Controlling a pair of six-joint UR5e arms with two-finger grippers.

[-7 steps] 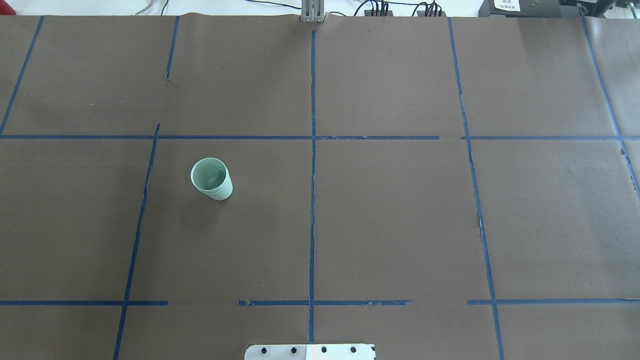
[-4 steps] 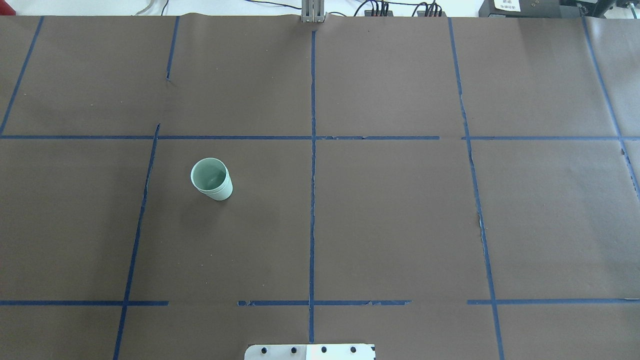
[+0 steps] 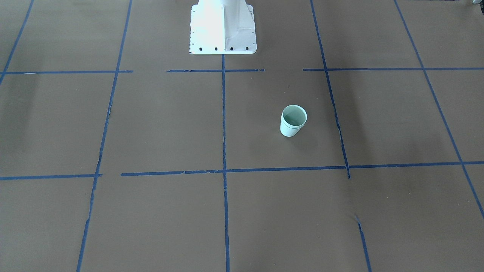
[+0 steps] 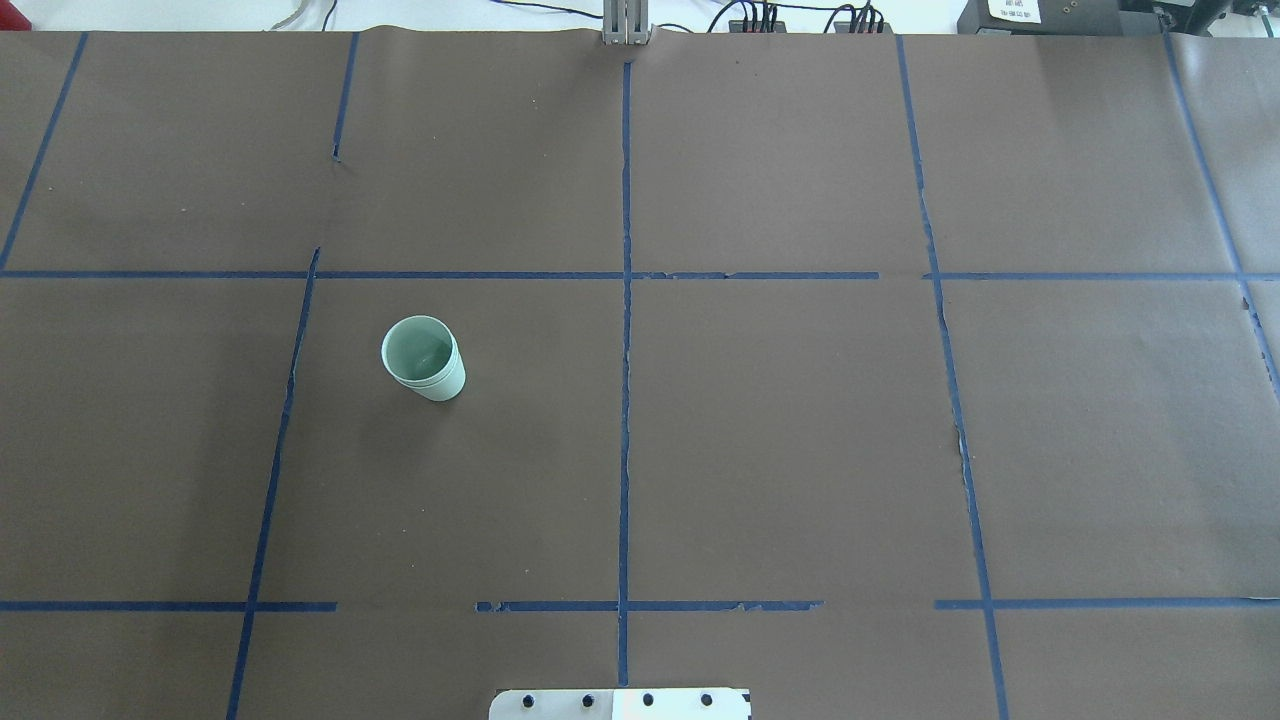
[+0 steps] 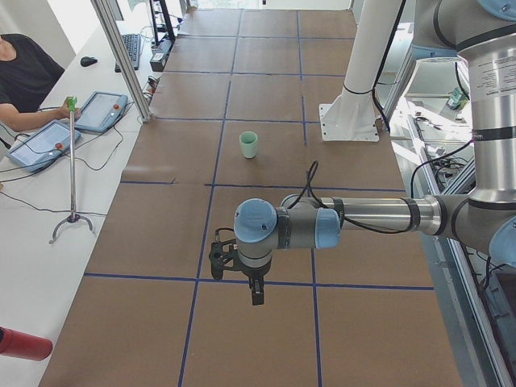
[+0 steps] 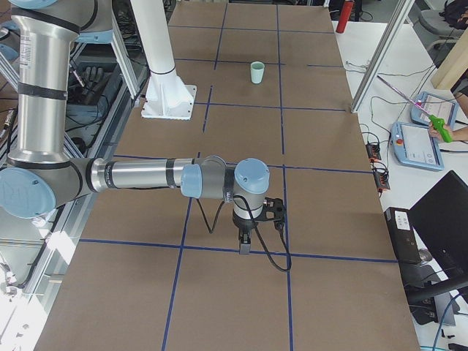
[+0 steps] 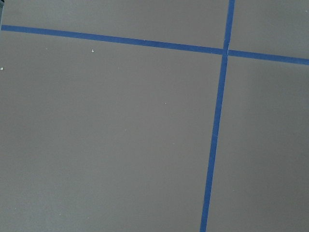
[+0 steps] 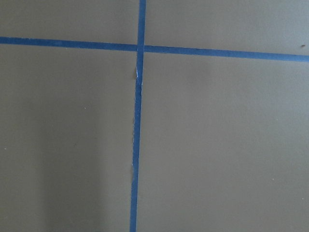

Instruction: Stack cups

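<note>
Cups: you have two pale mint-green tapered plastic cups nested one inside the other. A double rim line shows near the top, and the pair stands upright with its mouth up.
Where they sit: on the robot's left half of the brown paper-covered counter, roughly midway between the robot's edge and your edge. They are closer to the middle tape line than to the left end.
Tape: dark blue tape lines mark the counter into squares. The cups stand inside one square and touch no line.
Left claw: the black two-finger left claw hangs pointing down over the counter towards its left end, well apart from the cups. It shows only in the end-on camera, so I cannot tell how far open it is — neither cup is in it.
Right claw: the black two-finger right claw hangs pointing down towards the counter's right end, far from the cups. Here too I cannot tell its opening, and it holds no cup.
Wrist cameras: you see only bare paper and crossing tape.
Base: the robot's white base plate sits at the middle of the robot's edge.
</note>
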